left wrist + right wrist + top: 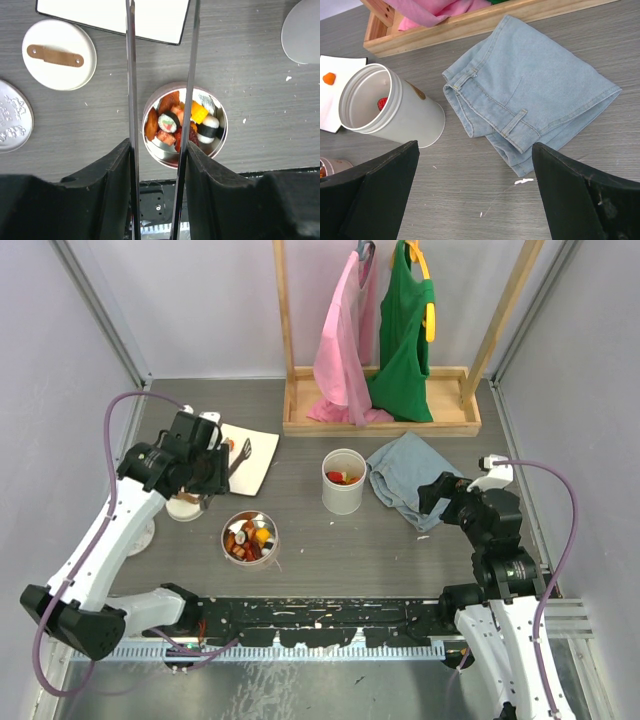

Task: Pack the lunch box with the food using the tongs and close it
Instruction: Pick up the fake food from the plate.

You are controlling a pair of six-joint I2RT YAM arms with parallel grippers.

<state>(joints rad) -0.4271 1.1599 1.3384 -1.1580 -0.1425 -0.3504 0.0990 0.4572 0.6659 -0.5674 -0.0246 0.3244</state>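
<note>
Grey tongs are sitting clamped in the left pincer, tips cut off above; right pincer is gaping empty

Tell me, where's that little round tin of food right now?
In the overhead view the round tin sits left of centre, between the white plate and the arms' bases, left of the tall white container.

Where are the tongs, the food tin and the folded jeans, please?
tongs (131, 100): left wrist view, on the left metal arm.
food tin (156, 148): left wrist view, on its bare inner wall.
folded jeans (540, 85): right wrist view, on the middle of the denim.
</note>
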